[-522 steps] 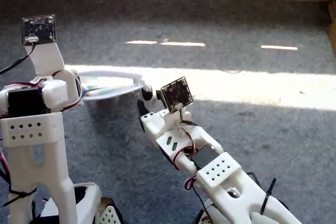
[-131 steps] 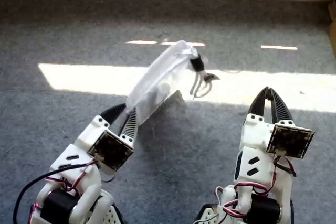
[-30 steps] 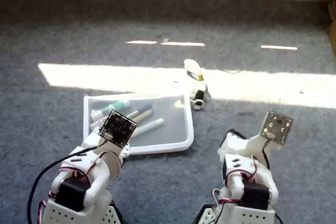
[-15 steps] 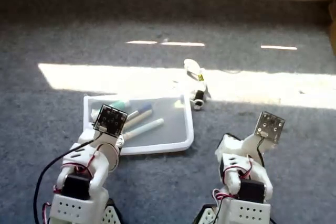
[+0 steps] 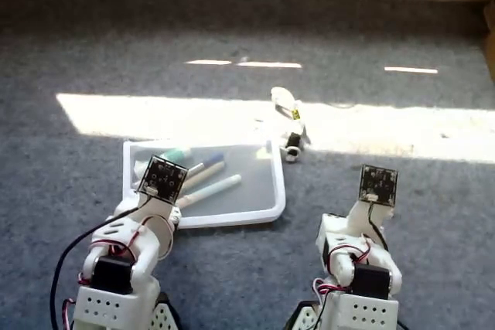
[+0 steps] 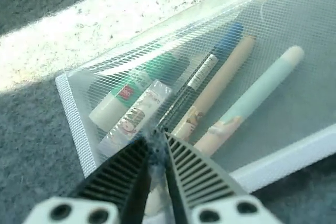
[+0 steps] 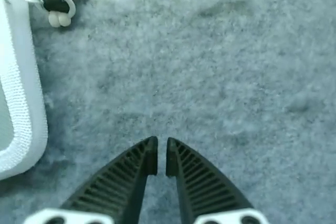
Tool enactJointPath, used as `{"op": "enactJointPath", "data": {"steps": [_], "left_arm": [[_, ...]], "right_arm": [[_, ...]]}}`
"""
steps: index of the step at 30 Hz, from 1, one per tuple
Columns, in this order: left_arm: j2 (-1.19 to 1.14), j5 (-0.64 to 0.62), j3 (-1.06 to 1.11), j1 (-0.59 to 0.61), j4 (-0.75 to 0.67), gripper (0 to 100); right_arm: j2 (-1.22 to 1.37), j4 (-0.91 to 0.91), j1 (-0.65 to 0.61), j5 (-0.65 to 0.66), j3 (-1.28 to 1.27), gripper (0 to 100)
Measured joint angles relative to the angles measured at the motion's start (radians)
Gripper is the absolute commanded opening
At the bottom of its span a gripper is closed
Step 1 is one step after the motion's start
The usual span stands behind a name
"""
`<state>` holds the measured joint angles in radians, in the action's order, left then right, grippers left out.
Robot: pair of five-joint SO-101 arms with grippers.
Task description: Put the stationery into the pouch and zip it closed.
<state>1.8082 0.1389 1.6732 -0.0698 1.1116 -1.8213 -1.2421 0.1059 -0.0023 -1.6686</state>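
**Now the filled pouch lies released and both arms are back home**

A few seconds back the left arm held the pouch (image 5: 203,183) up off the bench (image 5: 437,206) by one end; a second back it already lay flat, and it has not shifted since. It sits at about 7 o'clock from the middle of the high view, its long sides running from 9 to 3 o'clock.

Over the last second both arms have stayed by the near edge. The left arm is at the pouch's 7 o'clock; the right is well apart at its 4 o'clock, its wrist tipping up last.

The left pincer (image 6: 156,150) hangs over the pouch's 7 o'clock corner, its jaws drawn to a thin slit with nothing between them. The right pincer (image 7: 157,156) is likewise pressed nearly together, empty, above bare bench.

Through the mesh show a pale green pen (image 6: 265,82), a tan pen (image 6: 220,85) and a glue stick (image 6: 137,85), all inside the pouch. The zip pull (image 5: 291,143) with its white cord lies just off the pouch's 1 o'clock corner.

With the stationery in, the pull at the far end and both arms withdrawn, the task looks done or very nearly so. Whether the zip meets along its whole length is too fine to tell.
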Motion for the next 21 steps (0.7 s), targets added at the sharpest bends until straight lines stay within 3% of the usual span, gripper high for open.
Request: {"op": "enactJointPath", "data": {"steps": [7, 21], "left_arm": [[0.006, 0.000, 0.000, -0.005, 0.192, 1], [0.011, 0.000, 0.000, -0.008, 0.212, 1]], "right_arm": [[0.000, -0.006, 0.000, 0.005, 0.000, 3.3], [0.000, -0.006, 0.000, 0.006, 0.000, 3.3]]}}
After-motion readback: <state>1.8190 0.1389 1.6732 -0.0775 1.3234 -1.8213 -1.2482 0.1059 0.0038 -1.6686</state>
